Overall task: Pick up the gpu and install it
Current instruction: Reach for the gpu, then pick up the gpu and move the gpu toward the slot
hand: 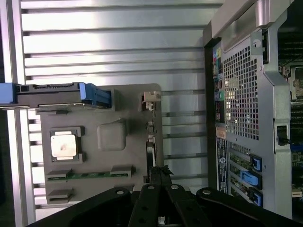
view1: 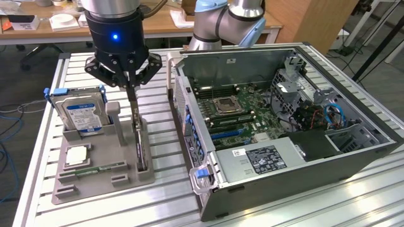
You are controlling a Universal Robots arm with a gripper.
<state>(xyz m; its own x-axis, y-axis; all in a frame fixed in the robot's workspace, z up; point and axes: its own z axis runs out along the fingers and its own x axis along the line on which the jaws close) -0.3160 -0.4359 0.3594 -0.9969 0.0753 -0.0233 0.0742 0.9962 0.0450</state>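
Hanging over the grey parts holder point(view1: 94, 182) point(hand: 132, 101), the gripper point(view1: 130, 87) point(hand: 158, 174) has its fingers drawn together on the thin upper edge of the gpu point(view1: 137, 137) point(hand: 150, 146). The dark card stands on edge, and its lower part sits in the narrow slot along the side of the holder nearest the computer case point(view1: 284, 189) point(hand: 241, 94). In the same holder a hard drive point(view1: 81, 113) point(hand: 57, 93) with a blue label stands upright in its blue-tabbed bracket at the far end. A square processor chip point(view1: 77, 155) point(hand: 63, 144) lies flat in a recess nearer the front edge. A green memory stick point(view1: 101, 168) point(hand: 87, 175) lies in a shallow groove just beside the chip. The holder rests on a slatted aluminium table point(view1: 164, 203) point(hand: 118, 42). The case lies open on its side on the exterior view's right, close to the holder but apart from it. Its motherboard point(view1: 235, 124) is exposed, and blue slot latches line the rear panel that faces the gpu.
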